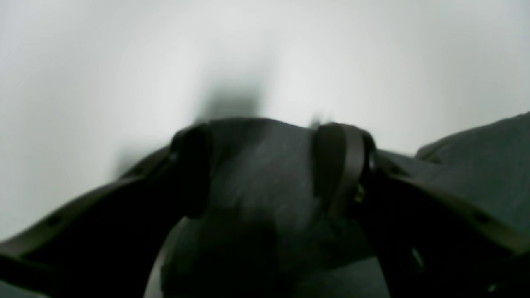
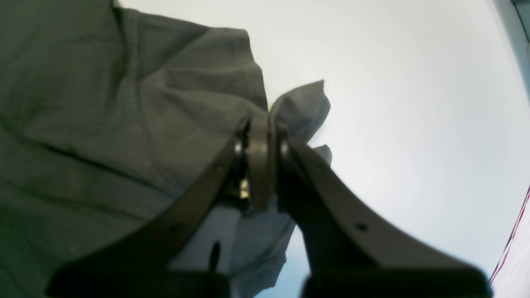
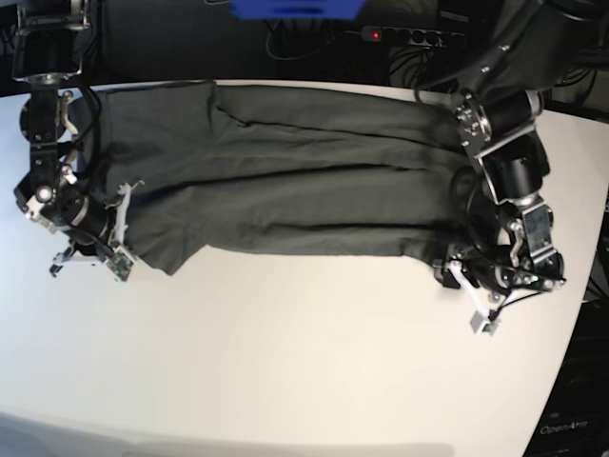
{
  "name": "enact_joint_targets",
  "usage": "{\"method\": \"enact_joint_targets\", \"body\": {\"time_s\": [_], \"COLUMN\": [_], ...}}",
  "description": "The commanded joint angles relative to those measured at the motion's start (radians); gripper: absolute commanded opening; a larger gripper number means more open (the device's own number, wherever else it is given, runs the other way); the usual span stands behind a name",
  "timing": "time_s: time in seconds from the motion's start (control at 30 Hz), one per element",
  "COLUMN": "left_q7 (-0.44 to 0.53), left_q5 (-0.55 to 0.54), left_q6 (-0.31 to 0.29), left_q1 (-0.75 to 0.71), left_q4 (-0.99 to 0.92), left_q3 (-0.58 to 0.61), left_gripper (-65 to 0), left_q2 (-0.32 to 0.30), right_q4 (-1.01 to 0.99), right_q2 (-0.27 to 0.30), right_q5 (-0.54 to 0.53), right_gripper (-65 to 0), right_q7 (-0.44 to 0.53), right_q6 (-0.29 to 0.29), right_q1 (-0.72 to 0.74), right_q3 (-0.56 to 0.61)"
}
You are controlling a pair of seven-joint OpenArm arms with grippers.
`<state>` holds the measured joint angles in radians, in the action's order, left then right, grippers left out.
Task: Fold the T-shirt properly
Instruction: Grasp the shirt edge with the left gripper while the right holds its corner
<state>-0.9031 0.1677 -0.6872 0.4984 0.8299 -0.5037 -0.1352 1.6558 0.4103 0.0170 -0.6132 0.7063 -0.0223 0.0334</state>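
Observation:
The dark grey T-shirt [image 3: 285, 181] lies spread lengthwise across the far half of the white table [image 3: 285, 362], with its near edge creased. My right gripper [image 3: 122, 233] sits at the shirt's left end. In the right wrist view that gripper [image 2: 265, 128] is shut on a bunched edge of the T-shirt [image 2: 103, 103]. My left gripper [image 3: 447, 271] is at the shirt's near right corner. In the blurred left wrist view this gripper [image 1: 269, 165] stands open, fingers [image 1: 343, 165] wide apart, with dark cloth of the T-shirt [image 1: 476, 174] lying between and beneath them.
A black power strip [image 3: 400, 36] with cables and a blue object [image 3: 295, 8] lie beyond the table's far edge. The table's right edge [image 3: 580, 314] curves close to my left arm. White tabletop stretches in front of the shirt.

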Motion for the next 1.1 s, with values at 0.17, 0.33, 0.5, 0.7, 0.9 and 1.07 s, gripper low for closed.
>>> {"method": "enact_joint_targets", "body": {"time_s": [0.17, 0.33, 0.5, 0.7, 0.9, 1.07], "left_q7": [-0.101, -0.104, -0.109, -0.109, -0.109, -0.162], "left_q5": [0.034, 0.04, 0.033, 0.03, 0.03, 0.03], "left_q6": [-0.011, -0.011, -0.011, -0.011, -0.011, -0.011], "left_q1": [-0.03, -0.03, -0.03, -0.024, -0.025, -0.04], "left_q4": [-0.033, -0.033, -0.022, -0.021, 0.041, 0.17], "left_q3": [0.006, 0.007, 0.001, -0.002, -0.003, -0.083], "left_gripper": [-54.5, -63.2, -62.7, -62.7, -62.7, -62.7], "left_q2": [0.019, 0.019, 0.019, 0.019, 0.007, 0.004], "right_q4": [0.017, 0.019, 0.019, 0.016, 0.019, 0.02], "right_q2": [0.016, 0.016, 0.016, 0.019, 0.016, 0.016], "right_q5": [-0.004, -0.004, -0.004, -0.004, -0.004, -0.004], "right_gripper": [-64.4, -64.4, -64.4, -64.4, -64.4, -64.4], "right_q7": [0.017, 0.017, 0.017, 0.016, 0.016, 0.016], "right_q6": [-0.008, -0.008, -0.008, -0.008, -0.008, -0.008], "right_q1": [0.017, 0.017, 0.017, 0.017, 0.017, 0.018], "right_q3": [-0.007, -0.007, -0.007, 0.007, 0.007, 0.018]}}
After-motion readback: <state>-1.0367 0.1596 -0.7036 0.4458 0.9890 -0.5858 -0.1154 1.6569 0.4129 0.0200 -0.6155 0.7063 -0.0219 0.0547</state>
